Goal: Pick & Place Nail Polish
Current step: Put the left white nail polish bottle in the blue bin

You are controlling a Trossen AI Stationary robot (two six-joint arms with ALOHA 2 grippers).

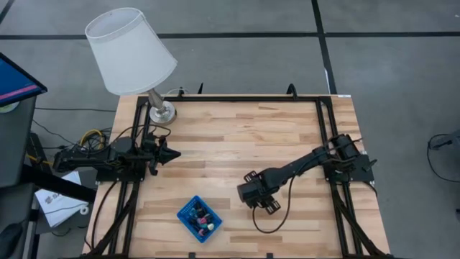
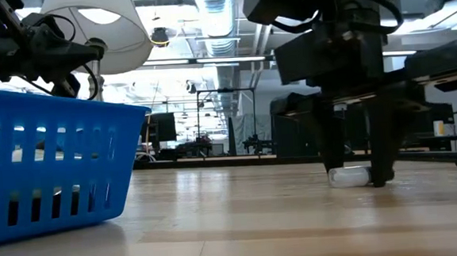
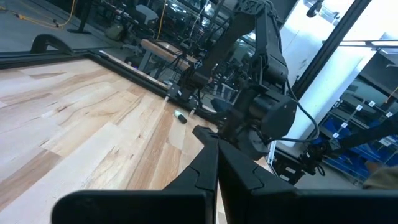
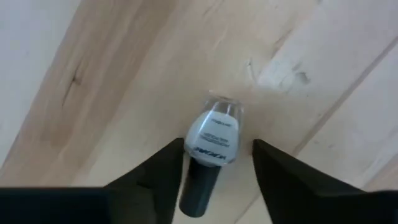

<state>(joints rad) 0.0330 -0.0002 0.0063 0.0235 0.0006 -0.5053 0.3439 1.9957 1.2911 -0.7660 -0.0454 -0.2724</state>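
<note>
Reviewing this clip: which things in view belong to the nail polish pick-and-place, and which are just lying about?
Part of the job:
- pale nail polish bottle lying on its side between the right gripper's fingers
- blue basket with bottles inside
- another small bottle lying farther off on the table

Just there:
- lamp
- left gripper, waiting, shut

We see two dark, near-black arms. Left arm (image 1: 108, 157): boxy links, black cables looped alongside, tapering to a pointed gripper (image 1: 172, 153). Right arm (image 1: 302, 167): slim link, blocky wrist housing, one thin black cable looping below. Right gripper (image 4: 217, 163): matte black, wedge-shaped fingers (image 4: 281, 174).
</note>
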